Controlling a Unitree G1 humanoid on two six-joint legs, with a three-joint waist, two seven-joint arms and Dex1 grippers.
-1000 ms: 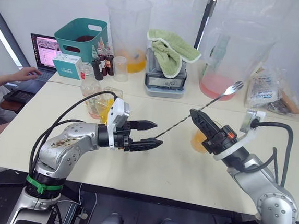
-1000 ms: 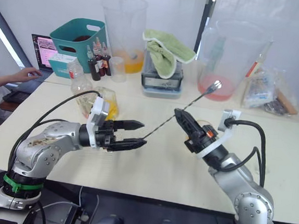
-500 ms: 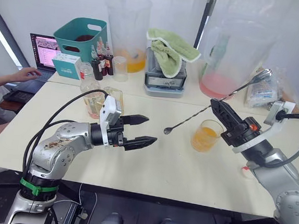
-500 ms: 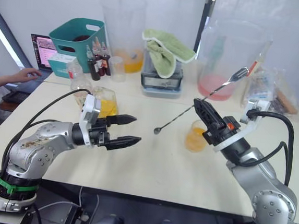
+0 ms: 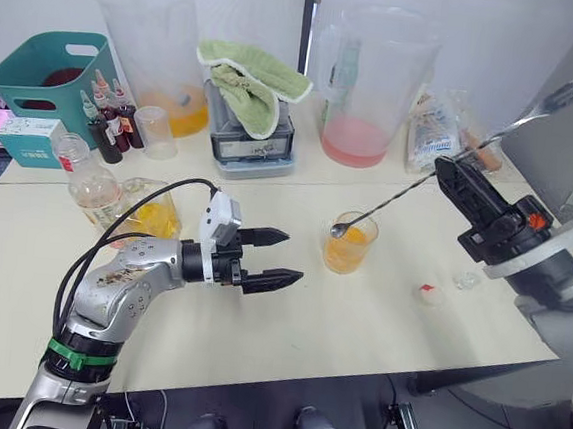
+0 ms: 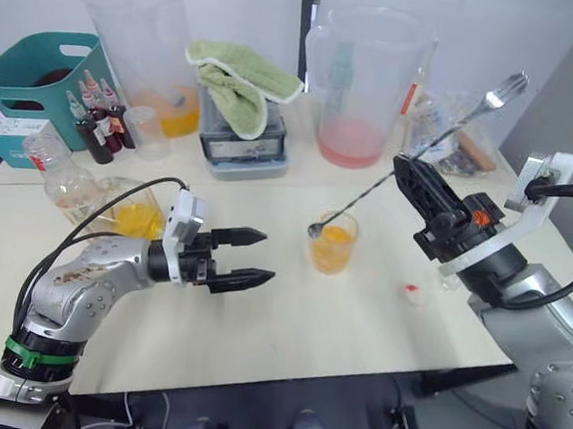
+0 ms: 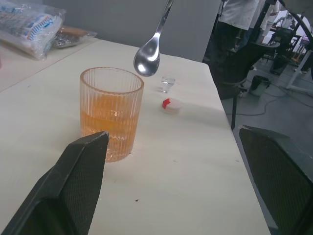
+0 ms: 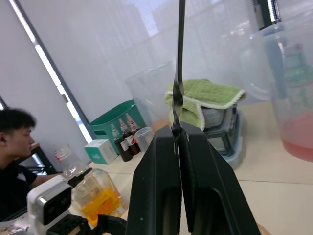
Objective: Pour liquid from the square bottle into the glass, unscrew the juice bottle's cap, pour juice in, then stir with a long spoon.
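The glass (image 5: 346,246), ribbed and half full of orange liquid, stands mid-table. My right gripper (image 5: 443,170) is shut on the long spoon (image 5: 398,197), which slants down to the left. The spoon's bowl (image 7: 146,58) hangs just above the glass rim, clear of the liquid. Left of the glass, my left gripper (image 5: 289,257) is open and empty, pointing at it. The white cap (image 5: 425,293) with a red mark lies on the table to the right of the glass. The square bottle (image 5: 149,215) and the juice bottle (image 5: 87,177) stand behind my left arm.
Along the back stand a teal basket (image 5: 48,68), dropper bottles (image 5: 109,124), two large clear jugs (image 5: 151,42) (image 5: 373,82), a green towel (image 5: 250,76) on a scale and bagged packets (image 5: 435,127). A small clear piece (image 5: 466,280) lies near the table's right edge.
The camera has swung to the right. My right gripper has brought the spoon's bowl from left of the glass to just over its rim. The left gripper stays open.
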